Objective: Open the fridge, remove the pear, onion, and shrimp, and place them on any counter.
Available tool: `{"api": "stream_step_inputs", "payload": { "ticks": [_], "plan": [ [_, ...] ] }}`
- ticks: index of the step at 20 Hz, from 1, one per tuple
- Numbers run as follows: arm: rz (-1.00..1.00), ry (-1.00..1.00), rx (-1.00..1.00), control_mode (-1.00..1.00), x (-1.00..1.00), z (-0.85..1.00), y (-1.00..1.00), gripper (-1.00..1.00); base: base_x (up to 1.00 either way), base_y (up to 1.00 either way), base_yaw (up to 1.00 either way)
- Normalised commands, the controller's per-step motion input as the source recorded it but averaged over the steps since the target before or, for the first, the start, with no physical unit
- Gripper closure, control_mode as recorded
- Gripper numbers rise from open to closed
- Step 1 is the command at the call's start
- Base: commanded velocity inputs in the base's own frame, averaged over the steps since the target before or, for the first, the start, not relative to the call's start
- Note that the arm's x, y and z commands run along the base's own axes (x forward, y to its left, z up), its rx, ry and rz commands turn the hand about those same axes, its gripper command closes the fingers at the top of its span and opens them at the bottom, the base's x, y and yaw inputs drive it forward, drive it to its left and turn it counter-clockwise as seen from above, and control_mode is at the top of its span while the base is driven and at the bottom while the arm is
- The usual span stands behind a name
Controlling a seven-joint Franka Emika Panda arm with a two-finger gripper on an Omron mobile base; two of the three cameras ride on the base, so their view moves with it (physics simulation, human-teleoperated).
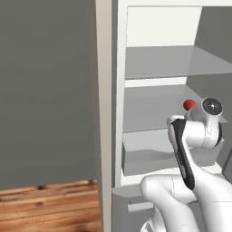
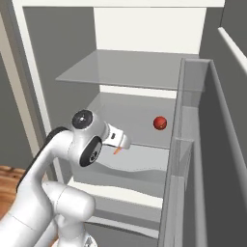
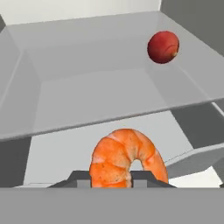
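fridge open, front of the shelves clear. middle shelf mostly bare, onion sits about midway back, right. shrimp right at the gripper, blocking its front. upper shelf caps the room above. open door walls off the right, fridge side wall the left.

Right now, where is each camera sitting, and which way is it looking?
Left base view: behind the arm on its left, looking forward into the open fridge; the white arm rises at lower right.
Right base view: behind on the right, looking into the same fridge; the arm rises at lower left, the shrimp at its fingers.
Hand view: on the hand, looking along the fingers at the shrimp and shelf.
All three show the onion.
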Motion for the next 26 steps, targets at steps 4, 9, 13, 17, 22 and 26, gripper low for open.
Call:
{"api": "stream_step_inputs", "payload": {
  "ticks": [4, 9, 13, 17, 22, 26],
  "plan": [
    [0.13, 0.02, -0.10, -1.00, -0.92, 0.41, 0.15, 1.00, 0.00, 0.00, 0.00],
    [0.12, 0.00, -0.06, -1.00, -0.51, 0.82, 0.26, 1.00, 0.00, 0.00, 0.00],
    [0.12, 0.01, -0.03, -1.00, -0.35, 0.99, 0.45, 1.00, 0.00, 0.00, 0.00],
    [0.13, 0.06, -0.01, -1.00, -0.54, 0.87, 0.61, 1.00, 0.00, 0.00, 0.00],
    [0.16, 0.08, -0.01, -1.00, -0.63, 0.62, 0.77, 1.00, 0.00, 0.00, 0.00],
    [0.10, 0.03, -0.03, -1.00, -0.58, 0.39, 0.49, 1.00, 0.00, 0.00, 0.00]
  ]
}}
